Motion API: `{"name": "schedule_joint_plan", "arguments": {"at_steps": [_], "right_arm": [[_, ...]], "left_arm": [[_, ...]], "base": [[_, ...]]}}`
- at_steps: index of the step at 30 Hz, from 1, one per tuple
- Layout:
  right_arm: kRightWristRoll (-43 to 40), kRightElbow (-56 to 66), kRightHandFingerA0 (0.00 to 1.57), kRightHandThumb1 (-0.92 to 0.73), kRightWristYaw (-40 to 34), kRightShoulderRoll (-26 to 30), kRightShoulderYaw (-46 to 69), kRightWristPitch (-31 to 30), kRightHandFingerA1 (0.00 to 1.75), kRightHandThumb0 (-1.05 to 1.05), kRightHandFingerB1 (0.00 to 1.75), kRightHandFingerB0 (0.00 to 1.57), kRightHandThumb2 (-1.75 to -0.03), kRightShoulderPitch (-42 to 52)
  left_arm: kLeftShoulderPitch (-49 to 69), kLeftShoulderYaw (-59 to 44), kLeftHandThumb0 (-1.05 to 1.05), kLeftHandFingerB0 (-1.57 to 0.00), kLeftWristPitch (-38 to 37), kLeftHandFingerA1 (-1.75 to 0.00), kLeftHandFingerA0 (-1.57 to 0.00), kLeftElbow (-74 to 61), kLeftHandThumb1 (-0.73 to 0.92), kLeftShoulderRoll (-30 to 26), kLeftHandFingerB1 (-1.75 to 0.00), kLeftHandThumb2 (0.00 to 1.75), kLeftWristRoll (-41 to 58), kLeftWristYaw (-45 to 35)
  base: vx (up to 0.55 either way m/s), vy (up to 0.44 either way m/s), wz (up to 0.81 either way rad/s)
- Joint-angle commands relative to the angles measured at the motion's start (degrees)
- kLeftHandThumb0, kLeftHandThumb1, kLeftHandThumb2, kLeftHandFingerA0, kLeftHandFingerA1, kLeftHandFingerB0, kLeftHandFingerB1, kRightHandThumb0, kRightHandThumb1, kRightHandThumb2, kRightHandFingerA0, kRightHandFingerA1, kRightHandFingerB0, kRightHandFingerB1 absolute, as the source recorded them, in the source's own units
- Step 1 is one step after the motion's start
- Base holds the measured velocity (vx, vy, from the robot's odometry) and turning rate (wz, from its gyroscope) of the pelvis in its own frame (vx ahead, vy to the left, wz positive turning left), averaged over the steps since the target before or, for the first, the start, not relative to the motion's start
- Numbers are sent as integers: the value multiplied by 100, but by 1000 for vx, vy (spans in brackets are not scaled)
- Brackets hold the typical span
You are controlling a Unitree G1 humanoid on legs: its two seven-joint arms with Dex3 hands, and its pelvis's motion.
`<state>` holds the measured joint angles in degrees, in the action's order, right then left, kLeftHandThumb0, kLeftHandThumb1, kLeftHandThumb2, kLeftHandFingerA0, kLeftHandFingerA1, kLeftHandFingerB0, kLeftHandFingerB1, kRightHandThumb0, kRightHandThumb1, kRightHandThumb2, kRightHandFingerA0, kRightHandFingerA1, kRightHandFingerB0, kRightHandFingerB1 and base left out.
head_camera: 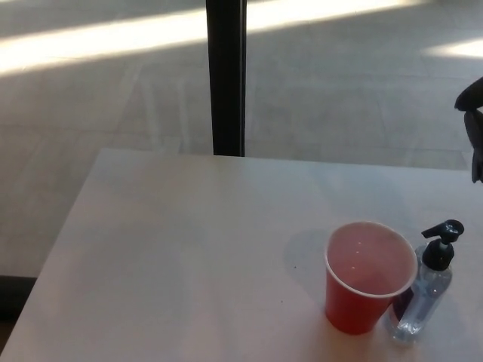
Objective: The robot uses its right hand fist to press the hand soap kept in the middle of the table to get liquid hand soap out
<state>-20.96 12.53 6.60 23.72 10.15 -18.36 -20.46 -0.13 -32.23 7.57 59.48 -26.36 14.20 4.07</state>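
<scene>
A small clear soap bottle (423, 298) with a black pump head (440, 243) stands upright near the table's front right. Touching its left side is a red paper cup (366, 280), upright and seemingly empty. A sliver of my right hand (473, 124) shows at the picture's right edge, high above the table and well above and right of the pump. Too little of it shows to tell its state. My left hand is out of the picture.
The white table (181, 256) stretches left and back from the cup. Its far edge runs across the middle of the picture. A black post (226, 75) stands behind it on a grey floor with sunlit bands.
</scene>
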Motion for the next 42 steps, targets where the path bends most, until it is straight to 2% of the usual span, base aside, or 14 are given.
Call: {"name": "schedule_joint_plan", "arguments": {"at_steps": [1, 12, 13, 14, 15, 16, 19, 20, 31, 32, 33, 40, 41, 42], "right_arm": [[-207, 197, 101, -65, 222, -99, 149, -215, 175, -18, 141, 76, -106, 258], [-183, 629, 104, -60, 336, -286, 133, -277, 175, -21, 144, 76, -114, 497], [-196, 627, 105, -61, 362, -299, 138, -262, 175, -21, 142, 78, -112, 503], [-201, 618, 103, -60, 408, -320, 139, -218, 175, -22, 143, 77, -112, 514], [-175, 616, 105, -61, 420, -328, 132, -189, 175, -22, 142, 78, -111, 519], [-162, 627, 105, -61, 420, -341, 132, -198, 175, -22, 142, 78, -111, 520], [-159, 675, 105, -61, 405, -340, 133, -311, 175, -21, 140, 78, -111, 509], [-171, 698, 105, -61, 385, -352, 133, -351, 175, -21, 139, 78, -112, 493], [-52, 678, 101, -63, 284, -522, 96, -397, 175, -22, 142, 77, -109, 588], [-16, 667, 102, -62, 304, -515, 90, -368, 175, -22, 142, 77, -111, 607], [-33, 696, 102, -62, 262, -552, 92, -431, 175, -22, 142, 77, -110, 606], [77, 705, 99, -60, 162, -747, -57, -482, 175, -23, 146, 75, -109, 670], [111, 628, 100, -60, 205, -785, -76, -369, 175, -22, 161, 66, -107, 701], [121, 627, 100, -60, 210, -793, -72, -368, 175, -22, 161, 66, -107, 700]], "left_arm": [[13, 22, 7, -82, 53, -163, -128, 50, 42, -112, -121, 131, 14, 69], [83, 16, 13, -86, 89, -161, -126, 64, 45, -111, -124, 131, 47, 80], [76, 1, 1, -70, 103, -175, -105, 75, 48, -114, -130, 130, 64, 80], [72, -15, 9, -81, 106, -163, -125, 91, 48, -116, -123, 131, 83, 71], [79, -1, 1, -64, 70, -175, -99, 104, 50, -116, -124, 126, 69, 59], [76, 5, 7, -71, 45, -162, -125, 125, 48, -119, -114, 128, 62, 61], [117, 21, 8, -88, -24, -168, -134, 164, 43, -92, -128, 131, 51, 41], [120, 28, -1, -84, -14, -175, -124, 161, 46, -100, -135, 133, 51, 21], [166, 8, 8, -87, 88, -166, -132, 3, 44, -73, -126, 129, 91, 99], [159, 15, 2, -79, 97, -175, -113, 26, 46, -56, -133, 134, 95, 78], [170, 41, 10, -89, 73, -164, -130, 22, 43, -52, -127, 130, 72, 64], [195, 116, -1, -90, 97, -167, -133, -7, 48, -53, -129, 125, 30, 70], [161, 75, 2, -78, 98, -175, -114, 22, 50, -54, -133, 132, 77, 94], [161, 76, 2, -78, 97, -175, -114, 22, 50, -54, -133, 132, 79, 95]], "base": [[0, 0, 0], [0, 0, 0], [0, 0, 0], [0, 0, 0], [0, 0, 0], [0, 0, 0], [0, 0, 0], [0, 0, 0], [0, 0, 0], [0, 0, 0], [0, 0, 0], [0, 0, 0], [0, 0, 0], [0, 0, 0]]}}
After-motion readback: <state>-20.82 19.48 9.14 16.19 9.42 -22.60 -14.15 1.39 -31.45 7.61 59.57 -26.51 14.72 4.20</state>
